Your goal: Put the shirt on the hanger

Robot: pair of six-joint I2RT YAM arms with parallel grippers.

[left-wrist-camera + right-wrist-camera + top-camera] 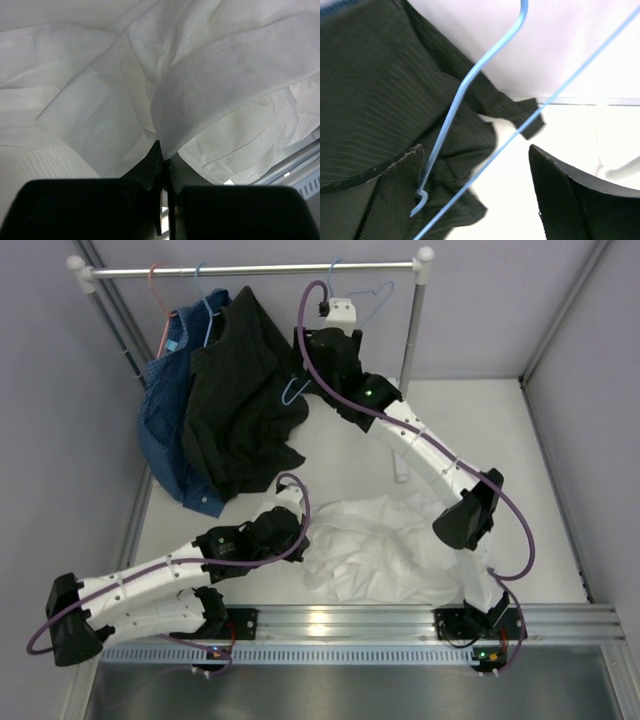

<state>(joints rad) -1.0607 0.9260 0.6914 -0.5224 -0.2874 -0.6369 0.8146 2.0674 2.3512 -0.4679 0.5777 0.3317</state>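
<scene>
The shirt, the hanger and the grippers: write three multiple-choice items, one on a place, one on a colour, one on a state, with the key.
1. Where is the shirt? A. heaped on the table; B. hanging up; C. held in the air.
2. What colour is the hanger wire between the fingers of the right gripper? A. pink; B. black; C. light blue.
3. How is the left gripper? A. wide open; B. shut on shirt fabric; C. out of view.
Key: 1 A, the top view shows it crumpled on the table; 2 C, the right wrist view shows blue wire; 3 B, its fingers meet with fabric pinched.
</scene>
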